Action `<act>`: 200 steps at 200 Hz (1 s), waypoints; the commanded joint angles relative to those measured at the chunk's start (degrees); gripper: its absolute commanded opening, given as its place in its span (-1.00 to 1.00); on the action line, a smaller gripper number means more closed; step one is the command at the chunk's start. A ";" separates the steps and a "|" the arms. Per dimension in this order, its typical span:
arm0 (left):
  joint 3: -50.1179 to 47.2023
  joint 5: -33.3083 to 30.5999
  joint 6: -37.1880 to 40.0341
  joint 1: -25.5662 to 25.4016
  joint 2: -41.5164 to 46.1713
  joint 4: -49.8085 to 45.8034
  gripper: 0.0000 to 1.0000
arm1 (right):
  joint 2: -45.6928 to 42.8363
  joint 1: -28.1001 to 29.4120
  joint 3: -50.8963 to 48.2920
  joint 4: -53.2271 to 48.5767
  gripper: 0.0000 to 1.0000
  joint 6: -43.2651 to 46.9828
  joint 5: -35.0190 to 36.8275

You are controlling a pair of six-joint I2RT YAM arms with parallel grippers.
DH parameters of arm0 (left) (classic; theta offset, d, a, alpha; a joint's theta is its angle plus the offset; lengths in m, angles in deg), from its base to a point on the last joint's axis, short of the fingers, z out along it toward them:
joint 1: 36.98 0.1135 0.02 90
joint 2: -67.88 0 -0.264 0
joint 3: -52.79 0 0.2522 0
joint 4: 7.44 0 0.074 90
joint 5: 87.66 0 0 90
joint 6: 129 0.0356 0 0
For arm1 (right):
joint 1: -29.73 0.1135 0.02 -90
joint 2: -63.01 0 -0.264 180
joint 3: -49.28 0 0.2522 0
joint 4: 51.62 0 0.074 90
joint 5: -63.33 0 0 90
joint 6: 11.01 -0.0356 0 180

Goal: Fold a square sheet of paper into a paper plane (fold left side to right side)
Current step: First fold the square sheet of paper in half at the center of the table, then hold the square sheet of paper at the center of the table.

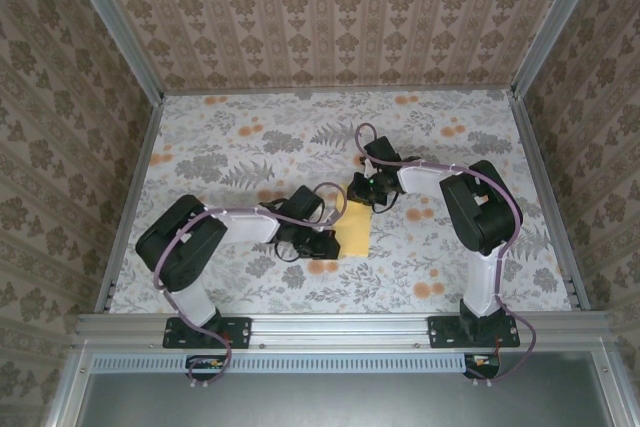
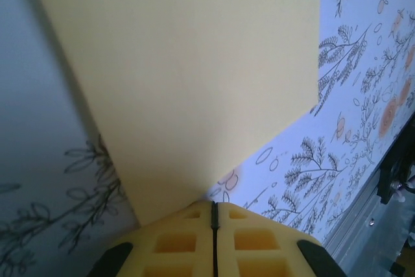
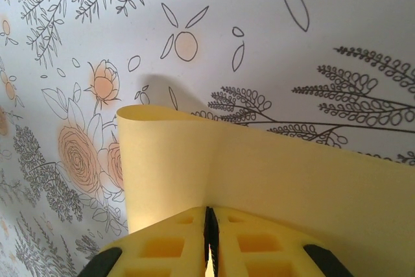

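Observation:
The square sheet of paper [image 1: 355,232] is pale yellow and stands mid-table as a narrow upright strip between both grippers. My left gripper [image 1: 330,244] is at its near left corner. In the left wrist view the sheet [image 2: 194,82] rises off the cloth and its corner runs into the shut tips of the gripper [image 2: 214,204]. My right gripper [image 1: 362,190] is at the sheet's far end. In the right wrist view the paper [image 3: 272,173] bends over in a loose loop, and the gripper [image 3: 209,209] is shut with a sliver of yellow between its fingers.
A floral tablecloth [image 1: 250,147] covers the table, with patterned walls on three sides. A metal rail [image 2: 369,225] runs along the near edge, by the arm bases. Orange flower prints [image 3: 81,154] lie on the cloth beside the sheet.

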 commanded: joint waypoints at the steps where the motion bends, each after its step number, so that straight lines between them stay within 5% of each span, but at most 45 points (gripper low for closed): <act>1: 1.40 3.58 -0.29 0.68 3.30 -2.05 -0.82 | 3.42 -0.47 -0.41 -2.80 -0.74 1.81 2.47; 59: 10.91 6.93 4.88 8.72 0.58 -5.63 -0.75 | 3.32 -0.53 -0.05 -2.60 -0.74 3.18 1.98; 119: 19.47 8.23 7.97 8.26 -10.72 -6.08 -0.75 | 3.36 -0.52 0.24 -2.14 -0.73 3.00 0.75; 200: 17.26 4.29 7.25 6.46 -14.30 -6.26 -0.76 | 1.16 -0.57 0.37 -0.08 -0.70 3.00 -0.39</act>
